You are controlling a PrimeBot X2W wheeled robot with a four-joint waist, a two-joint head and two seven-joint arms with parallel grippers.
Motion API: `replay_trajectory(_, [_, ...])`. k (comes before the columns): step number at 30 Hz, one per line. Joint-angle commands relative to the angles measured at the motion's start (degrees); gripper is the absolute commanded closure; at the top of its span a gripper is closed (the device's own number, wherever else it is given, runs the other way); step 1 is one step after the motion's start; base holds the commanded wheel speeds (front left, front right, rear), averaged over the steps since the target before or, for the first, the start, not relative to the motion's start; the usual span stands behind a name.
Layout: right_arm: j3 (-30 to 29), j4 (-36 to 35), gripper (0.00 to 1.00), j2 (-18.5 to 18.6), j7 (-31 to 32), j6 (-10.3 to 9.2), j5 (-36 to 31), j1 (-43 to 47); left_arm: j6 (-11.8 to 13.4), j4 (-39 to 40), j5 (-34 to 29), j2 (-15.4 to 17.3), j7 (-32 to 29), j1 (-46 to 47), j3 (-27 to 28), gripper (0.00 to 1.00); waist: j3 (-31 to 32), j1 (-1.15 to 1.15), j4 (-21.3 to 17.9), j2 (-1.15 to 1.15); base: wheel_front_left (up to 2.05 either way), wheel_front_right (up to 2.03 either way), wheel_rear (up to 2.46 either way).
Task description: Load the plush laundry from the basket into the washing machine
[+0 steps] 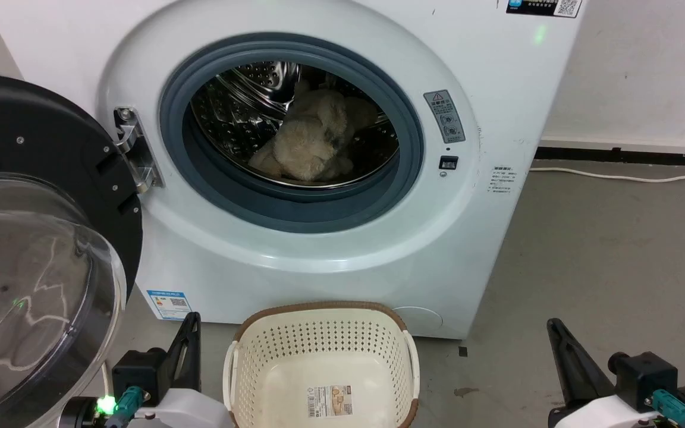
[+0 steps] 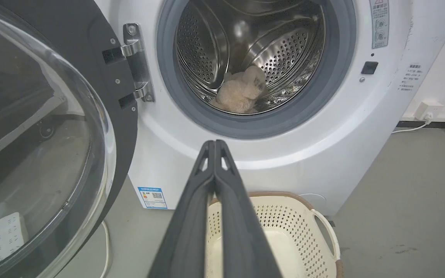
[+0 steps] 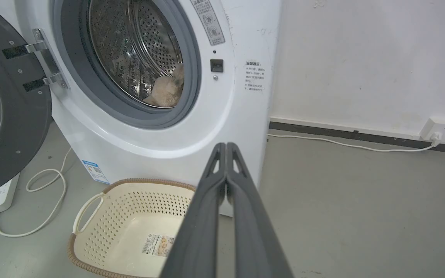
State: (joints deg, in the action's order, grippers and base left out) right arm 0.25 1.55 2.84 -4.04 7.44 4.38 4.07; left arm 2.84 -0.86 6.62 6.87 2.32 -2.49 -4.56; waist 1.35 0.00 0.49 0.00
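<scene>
1. Left gripper [image 2: 214, 144]: fingers pressed together, holding nothing; low, just left of the basket.
2. Right gripper [image 3: 226, 146]: fingers pressed together, holding nothing; well apart to the basket's right.
3. Basket [image 1: 319, 307]: on the floor just before the washer; a sticker [image 1: 330, 400] on its floor, no laundry in it.
4. Door [image 1: 39, 125]: swung wide to the left, near the left gripper.
5. Washing machine [image 1: 295, 249]: mouth open, grey seal [image 1: 295, 205] unobstructed.
6. Plush laundry [image 1: 313, 142]: lying low in the drum [image 1: 235, 101], behind the seal.
7. Judgement: loading looks done. If shutting the door follows, push on the black rim rather than the clear bowl, and check that no fur crosses the seal.
</scene>
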Motion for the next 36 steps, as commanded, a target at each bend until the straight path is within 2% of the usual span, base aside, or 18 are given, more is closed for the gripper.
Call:
replay_trajectory(1, [-0.08,-0.37,1.0,0.03,0.45,0.03,-0.72,-1.14,-0.26,0.32,-0.69,-0.43,-0.22,0.86,0.53,1.0,-0.06,0.0,-0.02,0.0,0.0,0.0,0.0])
replay_trajectory(36, [-0.25,-1.55,1.0,0.04,4.04,0.05,-4.38,-4.07,-2.84,0.86,-6.62,-3.99,-2.32,2.49,4.56,1.0,-1.35,0.0,-0.49,0.0,0.0,0.0,0.0])
